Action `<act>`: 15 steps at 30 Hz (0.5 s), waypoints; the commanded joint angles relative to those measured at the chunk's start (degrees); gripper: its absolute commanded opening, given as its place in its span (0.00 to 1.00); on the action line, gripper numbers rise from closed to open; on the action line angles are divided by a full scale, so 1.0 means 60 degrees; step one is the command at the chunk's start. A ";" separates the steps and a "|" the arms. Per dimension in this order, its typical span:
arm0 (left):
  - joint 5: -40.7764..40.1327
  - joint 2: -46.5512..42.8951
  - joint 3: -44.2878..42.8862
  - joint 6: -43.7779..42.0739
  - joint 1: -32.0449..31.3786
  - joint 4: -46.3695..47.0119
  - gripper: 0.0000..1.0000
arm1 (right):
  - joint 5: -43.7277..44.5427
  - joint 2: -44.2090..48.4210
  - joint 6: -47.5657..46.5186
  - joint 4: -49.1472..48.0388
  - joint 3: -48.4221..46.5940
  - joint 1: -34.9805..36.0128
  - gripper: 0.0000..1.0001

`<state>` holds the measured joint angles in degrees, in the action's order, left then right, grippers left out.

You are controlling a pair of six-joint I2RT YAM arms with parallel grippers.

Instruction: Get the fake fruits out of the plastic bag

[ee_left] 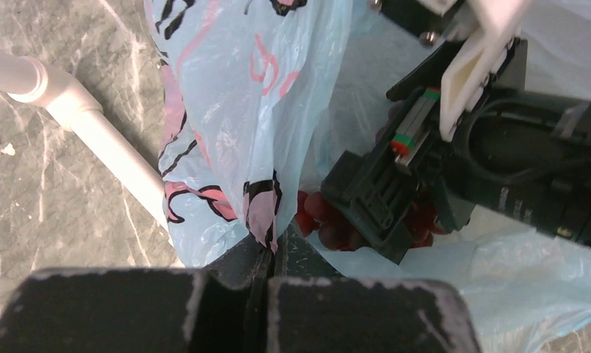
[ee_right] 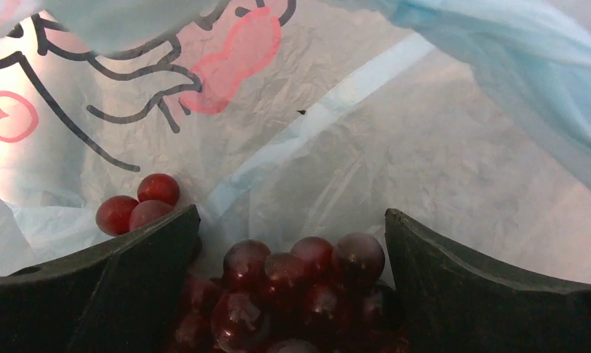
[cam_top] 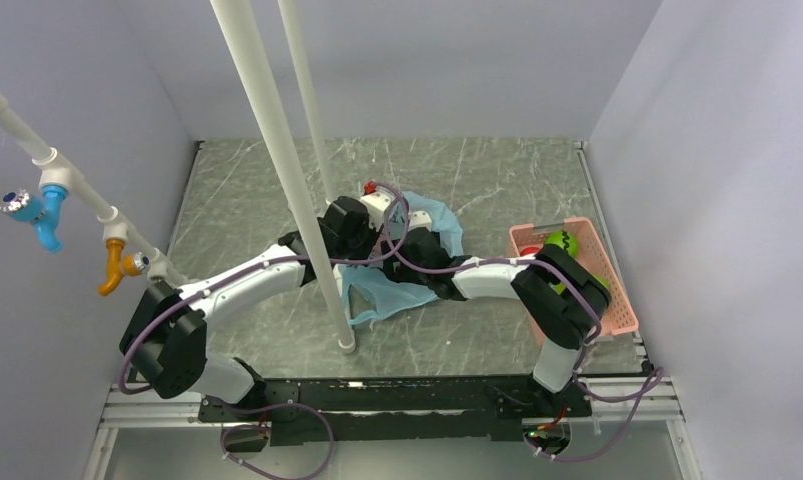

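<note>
Grasping step inside the plastic bag [cam_top: 387, 298] on the table [cam_top: 237, 200]: left gripper [ee_left: 269, 254], jaws together on a fold of bag film; right gripper [ee_right: 291, 215], jaws apart astride the grape bunch [ee_right: 299, 287]; next move, likely closing on the bunch and withdrawing through the mouth.

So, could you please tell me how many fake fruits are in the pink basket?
At least 3: a green fruit at the far end of the pink basket, a red fruit just left of it and another green fruit partly under the right arm. The right arm covers part, so more may be hidden.
</note>
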<state>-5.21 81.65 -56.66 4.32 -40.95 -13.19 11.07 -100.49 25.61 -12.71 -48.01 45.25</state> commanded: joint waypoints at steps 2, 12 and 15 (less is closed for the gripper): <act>-0.0334 0.0079 -0.0595 0.0072 -0.0014 -0.0003 0.00 | 0.1216 -0.0569 0.0233 0.1030 0.0021 0.0369 0.95; -0.0309 0.0162 -0.0716 0.0085 -0.0015 -0.0145 0.00 | 0.0183 0.0803 -0.0111 -0.0604 0.0669 0.0350 0.32; -0.0308 0.0173 -0.0734 0.0072 -0.0005 -0.0178 0.00 | 0.0131 0.0857 -0.0146 -0.0514 0.0257 0.0357 0.12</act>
<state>-6.55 82.43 -58.52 4.29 -40.95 -14.59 13.85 -96.40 25.65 -16.40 -44.84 47.20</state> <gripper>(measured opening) 0.012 0.231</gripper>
